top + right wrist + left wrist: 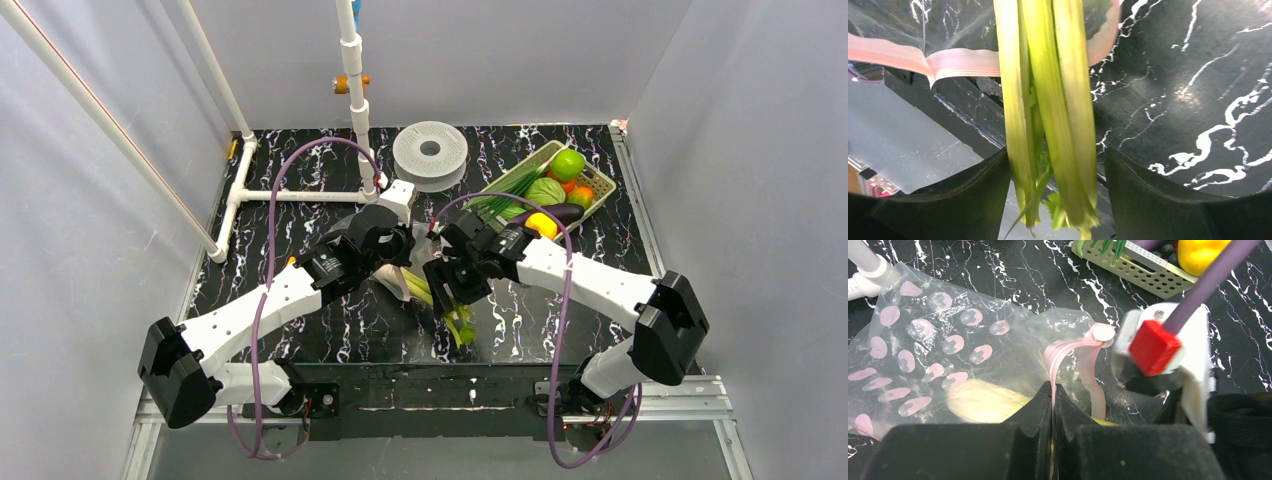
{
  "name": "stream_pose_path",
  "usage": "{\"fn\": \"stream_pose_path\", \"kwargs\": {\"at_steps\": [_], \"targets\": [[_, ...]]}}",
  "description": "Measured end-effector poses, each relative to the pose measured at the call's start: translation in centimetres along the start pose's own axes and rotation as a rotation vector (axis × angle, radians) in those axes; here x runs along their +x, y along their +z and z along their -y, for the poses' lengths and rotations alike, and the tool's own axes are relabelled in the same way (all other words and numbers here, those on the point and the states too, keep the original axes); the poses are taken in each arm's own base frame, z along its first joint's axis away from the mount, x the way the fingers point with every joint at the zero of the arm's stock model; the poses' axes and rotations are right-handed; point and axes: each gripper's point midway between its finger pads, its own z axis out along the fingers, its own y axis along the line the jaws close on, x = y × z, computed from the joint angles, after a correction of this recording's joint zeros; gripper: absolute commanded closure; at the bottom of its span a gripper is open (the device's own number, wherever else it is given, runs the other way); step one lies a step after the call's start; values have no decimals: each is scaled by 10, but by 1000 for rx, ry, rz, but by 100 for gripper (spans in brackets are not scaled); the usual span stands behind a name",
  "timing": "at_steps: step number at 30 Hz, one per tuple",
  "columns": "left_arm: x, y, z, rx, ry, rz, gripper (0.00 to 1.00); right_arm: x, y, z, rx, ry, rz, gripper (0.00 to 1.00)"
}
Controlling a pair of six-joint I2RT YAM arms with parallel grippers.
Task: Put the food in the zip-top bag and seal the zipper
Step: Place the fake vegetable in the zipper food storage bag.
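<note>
The clear zip-top bag (938,340) with pink dots lies on the black table. My left gripper (1053,390) is shut on its pink zipper (1063,347) and holds the mouth edge up. The pale end of the celery-like stalk (978,402) lies inside the bag. The green leafy end (1048,100) sticks out between the fingers of my right gripper (1055,175), which is open; the left finger (978,200) touches the stalk and the right one stands apart. In the top view the stalk (455,320) lies under both grippers. The eggplant (565,213), yellow piece (541,222) and pale green head (546,190) sit in the basket.
The yellow-green lattice basket (600,185) stands at the back right and also holds a green apple (568,163) and an orange ball (580,195). A white spool (430,153) lies at the back centre. A white pipe frame (300,195) stands at the back left.
</note>
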Motion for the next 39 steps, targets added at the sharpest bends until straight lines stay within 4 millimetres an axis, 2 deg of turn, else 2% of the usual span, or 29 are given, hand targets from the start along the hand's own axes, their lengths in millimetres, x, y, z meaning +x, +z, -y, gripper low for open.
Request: {"fn": "stream_pose_path", "kwargs": {"at_steps": [3,4,6,7,10,15,24,32,39], "targets": [[0,0,0,0,0,0,100,4,9,-4,-18,7,-21,32],[0,0,0,0,0,0,100,3,11,-5,-27,8,-21,37],[0,0,0,0,0,0,100,1,13,-9,-42,8,-11,53],[0,0,0,0,0,0,100,-2,13,-11,-48,13,0,69],[0,0,0,-1,0,0,100,-6,13,-13,-50,27,16,97],[0,0,0,0,0,1,100,-9,1,-14,-41,74,56,99],[-14,-14,3,25,-19,48,100,-33,-47,-38,-141,281,266,99],[-17,-19,13,86,-30,54,100,-65,-47,-36,-108,389,373,99],[-26,-29,34,201,-71,73,100,-93,-38,-16,-4,397,492,99]]}}
